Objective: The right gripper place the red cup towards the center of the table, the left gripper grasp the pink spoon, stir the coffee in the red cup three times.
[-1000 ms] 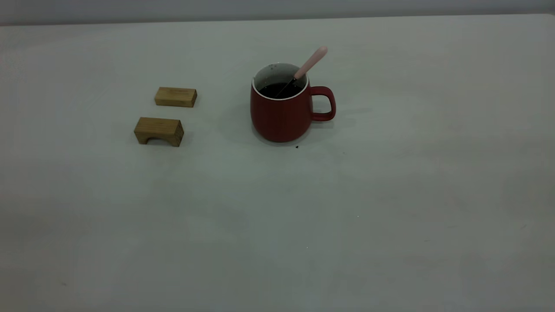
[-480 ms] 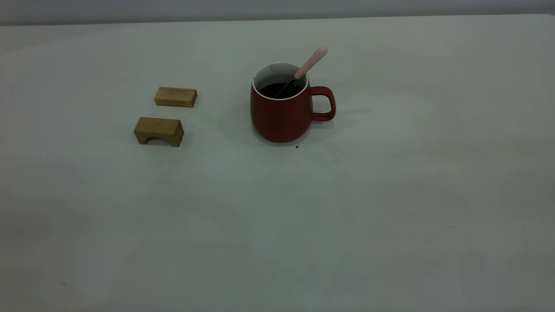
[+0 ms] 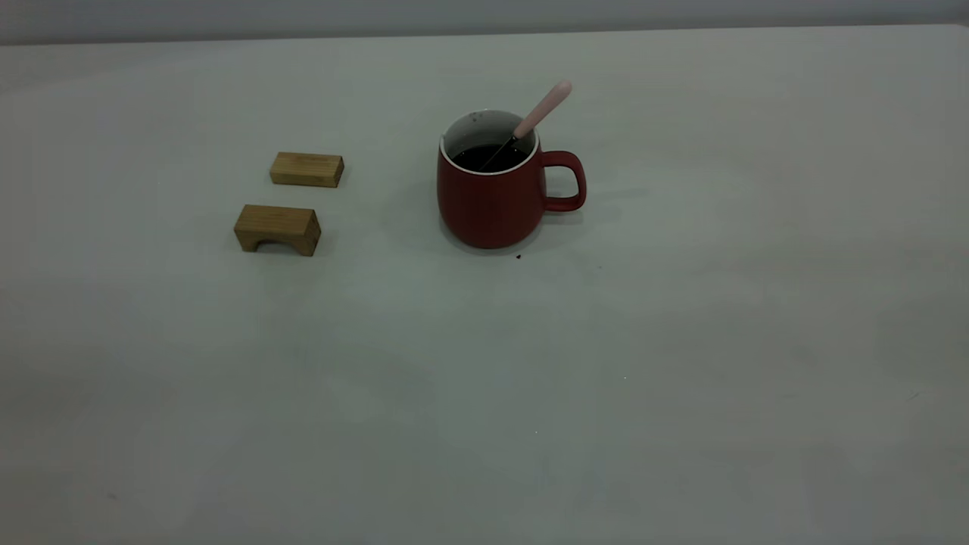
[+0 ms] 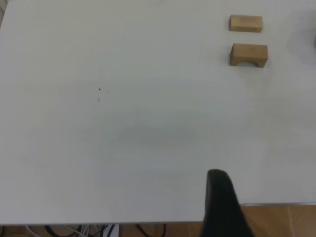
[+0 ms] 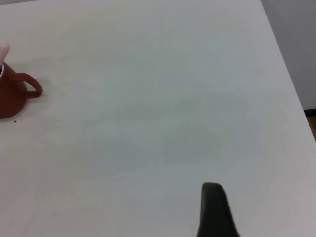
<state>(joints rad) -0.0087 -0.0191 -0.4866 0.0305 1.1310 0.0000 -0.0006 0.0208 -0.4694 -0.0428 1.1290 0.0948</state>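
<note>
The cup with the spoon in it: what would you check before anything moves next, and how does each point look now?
1. Cup upright on the table: ok.
2. Coffee inside the cup: ok; only tiny dark specks on the table near its base.
3. Spoon leaning on the rim, handle sticking out toward the cup's handle side: ok.
4. Wooden blocks apart from the cup: ok.
5. Left gripper far from the cup, near the table edge: ok; grip state cannot tell.
6. Right gripper far from the cup: ok; grip state cannot tell.
</note>
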